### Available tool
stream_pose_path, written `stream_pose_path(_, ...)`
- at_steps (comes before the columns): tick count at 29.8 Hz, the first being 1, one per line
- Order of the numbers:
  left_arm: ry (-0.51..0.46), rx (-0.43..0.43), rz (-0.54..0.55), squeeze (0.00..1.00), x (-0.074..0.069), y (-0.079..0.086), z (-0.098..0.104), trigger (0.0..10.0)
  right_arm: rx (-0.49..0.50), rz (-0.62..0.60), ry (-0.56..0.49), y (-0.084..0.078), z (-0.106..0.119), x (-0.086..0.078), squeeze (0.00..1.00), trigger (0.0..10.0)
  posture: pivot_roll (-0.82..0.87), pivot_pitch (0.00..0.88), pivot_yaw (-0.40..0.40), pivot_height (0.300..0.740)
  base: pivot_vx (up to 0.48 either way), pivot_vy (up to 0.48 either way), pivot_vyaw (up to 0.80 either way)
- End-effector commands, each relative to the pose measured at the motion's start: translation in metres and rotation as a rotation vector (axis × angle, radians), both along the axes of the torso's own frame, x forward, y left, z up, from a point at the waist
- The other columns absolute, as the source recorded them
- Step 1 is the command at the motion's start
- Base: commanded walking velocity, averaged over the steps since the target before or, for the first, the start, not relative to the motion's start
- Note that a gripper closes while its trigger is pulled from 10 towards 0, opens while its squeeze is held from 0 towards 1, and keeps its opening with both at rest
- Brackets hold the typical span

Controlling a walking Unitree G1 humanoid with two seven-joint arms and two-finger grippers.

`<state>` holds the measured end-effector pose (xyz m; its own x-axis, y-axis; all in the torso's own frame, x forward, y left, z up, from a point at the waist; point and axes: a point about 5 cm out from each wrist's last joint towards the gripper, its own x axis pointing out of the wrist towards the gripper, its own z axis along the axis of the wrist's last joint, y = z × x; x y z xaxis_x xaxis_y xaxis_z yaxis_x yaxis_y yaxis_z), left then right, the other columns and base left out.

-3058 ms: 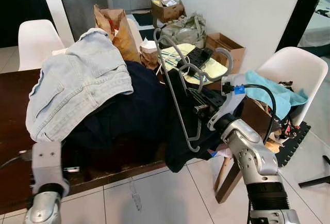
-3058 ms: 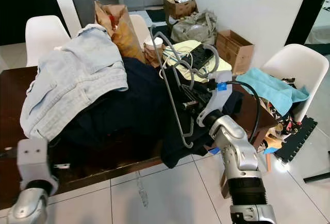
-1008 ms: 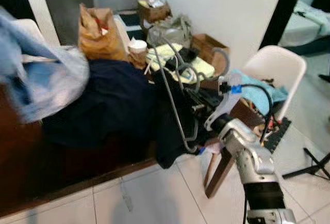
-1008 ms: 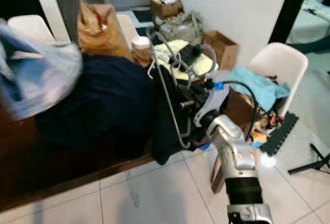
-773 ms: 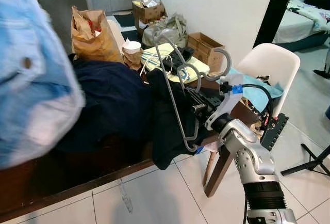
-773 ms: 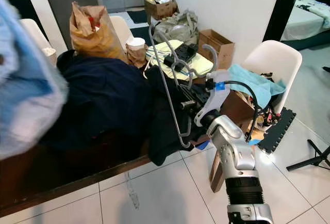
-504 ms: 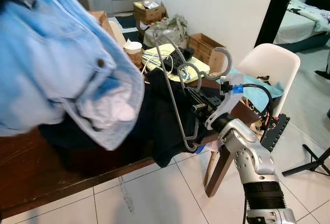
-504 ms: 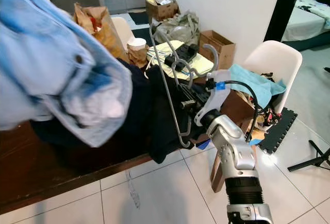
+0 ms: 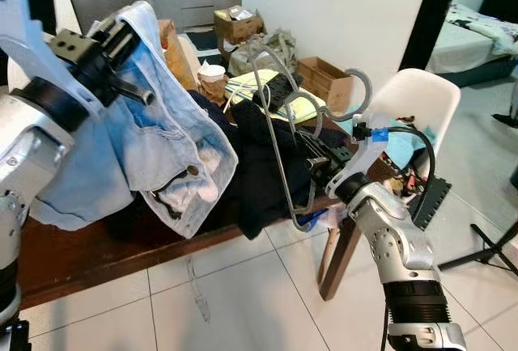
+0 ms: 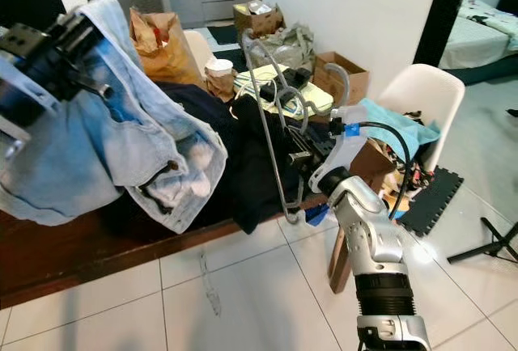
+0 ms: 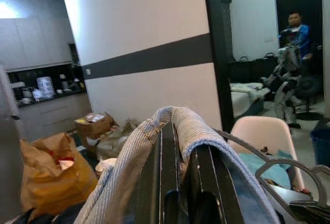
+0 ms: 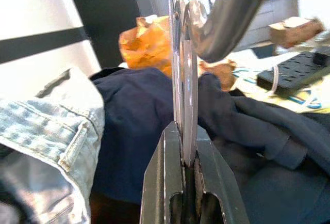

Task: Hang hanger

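A grey wire hanger (image 9: 279,137) stands nearly upright above the near edge of a dark wooden bench (image 9: 97,250), its hook (image 9: 356,96) curling over the silver right arm. The right tool (image 12: 181,180) has its two black fingers pressed together on the hanger's thin flat metal, seen edge-on in the right wrist view. The hanger's lower corner hangs just past the bench edge, in front of a heap of dark navy clothes (image 9: 259,165) that spills over the side.

To the robot's left, the left tool (image 11: 178,182) is raised high and pinching the waistband of a pair of pale blue denim shorts (image 9: 154,145), which drape down from it over the bench; the fabric folds over both fingers in the left wrist view.

Behind the clothes heap sit a crumpled brown paper bag (image 10: 162,35), a paper cup (image 10: 217,68) and a yellow-green sheet bearing a black power strip (image 9: 275,88). A white chair (image 9: 417,104) with a teal cloth (image 10: 401,133) on its seat stands to the right of the bench, near cardboard boxes (image 9: 324,80) along a white wall. White floor tiles (image 9: 243,302) lie below
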<state>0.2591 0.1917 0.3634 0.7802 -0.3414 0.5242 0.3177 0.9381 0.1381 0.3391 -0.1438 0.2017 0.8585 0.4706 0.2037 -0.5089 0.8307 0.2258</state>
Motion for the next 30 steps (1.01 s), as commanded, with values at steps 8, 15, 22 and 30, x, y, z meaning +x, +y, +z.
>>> stream_pose_path(8, -0.073, -0.039, -0.072, 0.0, -0.006, -0.009, 0.021, 10.0, 0.044, -0.021, 0.021, -0.004, 0.0, 0.001, 0.0, 10.0, -0.04, 0.0, 0.003, 0.736, -0.311, 0.0, -0.76)
stream_pose_path(15, -0.111, -0.073, -0.128, 0.0, -0.009, -0.02, 0.03, 10.0, 0.054, -0.022, 0.025, -0.004, -0.001, 0.001, 0.0, 10.0, -0.04, 0.0, 0.007, 0.736, -0.311, 0.0, -0.8)
stream_pose_path(22, -0.061, -0.092, -0.149, 0.0, 0.0, -0.027, 0.019, 10.0, 0.054, -0.032, 0.03, -0.005, -0.002, 0.001, 0.0, 10.0, -0.05, 0.0, 0.011, 0.736, -0.303, 0.0, -0.8)
stream_pose_path(30, 0.17, -0.09, -0.086, 0.0, 0.033, -0.021, -0.049, 10.0, 0.046, -0.059, 0.04, -0.01, -0.003, 0.002, 0.0, 10.0, -0.05, 0.0, 0.012, 0.736, 0.0, 0.0, -0.5)
